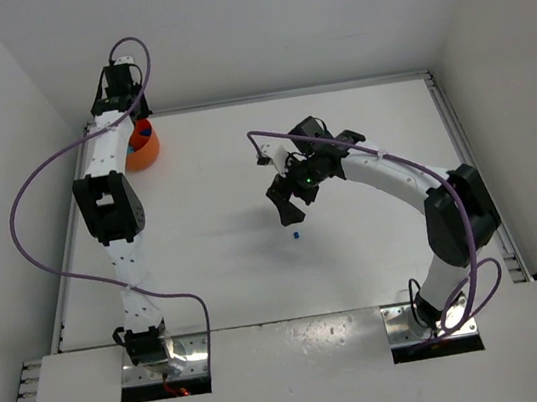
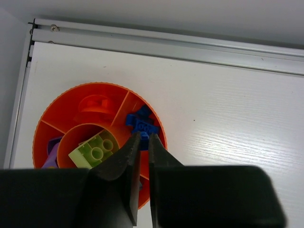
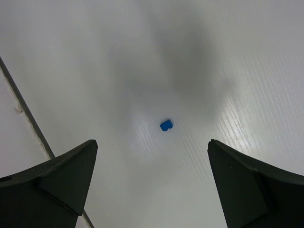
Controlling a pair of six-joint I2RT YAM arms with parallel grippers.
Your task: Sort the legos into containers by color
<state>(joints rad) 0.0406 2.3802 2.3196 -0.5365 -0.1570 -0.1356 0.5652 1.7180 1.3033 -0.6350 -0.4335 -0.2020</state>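
One loose blue lego bit (image 3: 166,125) lies flat on the white table (image 1: 218,269), alone, right of centre and well apart from the bowl. The right gripper (image 3: 152,142) hangs over it with its fingers spread wide. The bit sits below the gap between them and touches neither finger. The gripper's soft grey shadow falls on the table around and beyond the bit.

The orange bowl (image 2: 61,99) is at the far left corner of the table, close to the back rail (image 2: 166,45).
- **Right compartment:** blue pieces (image 2: 142,124).
- **Centre cup:** lime green bricks (image 2: 97,148), studs up.
- **Left compartment:** a purple piece (image 2: 53,151), partly cut off by the gripper body.
- **Far compartment:** an orange piece (image 2: 95,103), hard to pick out against the orange floor.

The left gripper (image 2: 145,137) is above the bowl's right side. Its fingers are pressed nearly together with only a thin slit between them and a small blue lego piece held in it. The tips are over the wall between the centre cup and the blue compartment, and contact can't be judged. In the top view the left arm covers most of the bowl.

The table has a faint grain and a metal rail along its back and side edges. Plain white walls (image 1: 252,21) close it in on three sides. Purple cables (image 1: 34,185) loop off both arms. Nothing stands between the bit and the bowl.
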